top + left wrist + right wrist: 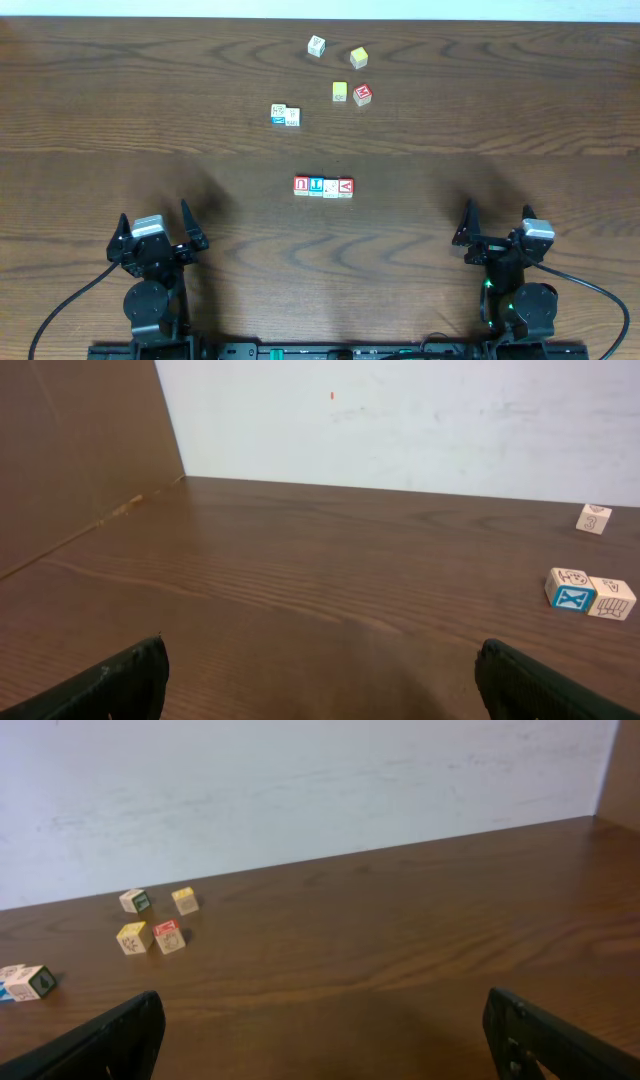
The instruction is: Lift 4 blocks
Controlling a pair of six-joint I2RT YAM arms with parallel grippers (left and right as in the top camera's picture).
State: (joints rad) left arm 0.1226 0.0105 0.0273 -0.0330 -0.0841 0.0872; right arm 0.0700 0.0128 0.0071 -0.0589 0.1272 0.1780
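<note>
The 4 blocks stand in a tight row at the table's centre in the overhead view: a red U cube, a blue cube, a white cube and a red V cube. Neither wrist view shows this row. My left gripper rests open near the front left edge, well short of the row. At the front right my right gripper is also open. Nothing lies between either pair of fingers.
Loose cubes lie farther back: a blue-and-white pair, a white cube, two yellow cubes and a red cube. A brown panel rises to the left.
</note>
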